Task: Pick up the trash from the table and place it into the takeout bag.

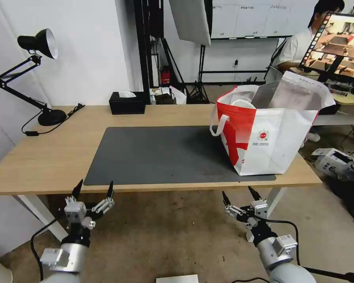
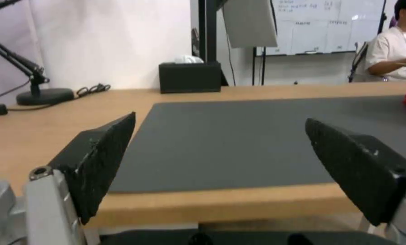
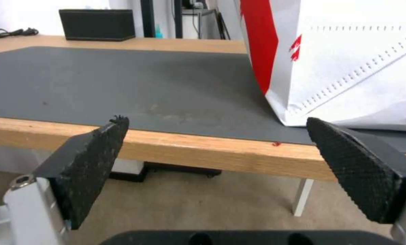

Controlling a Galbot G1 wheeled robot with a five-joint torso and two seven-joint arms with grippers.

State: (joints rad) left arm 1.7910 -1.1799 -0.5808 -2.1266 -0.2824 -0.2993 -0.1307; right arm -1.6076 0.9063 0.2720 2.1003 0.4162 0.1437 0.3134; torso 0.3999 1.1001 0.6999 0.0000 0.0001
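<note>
Tabletop [image 1: 47, 161]: light wood, dark grey mat [image 1: 161, 155] at centre. Takeout bag [image 1: 271, 129] upright on mat's right end, near front right corner, mouth open; white rounded item visible inside. Black tissue box [image 1: 127, 103] at back edge. Left end effector [image 1: 93, 189] below front edge, fingers spread, empty. Right end effector [image 1: 238, 195] below front edge near bag, fingers spread, empty.
</note>
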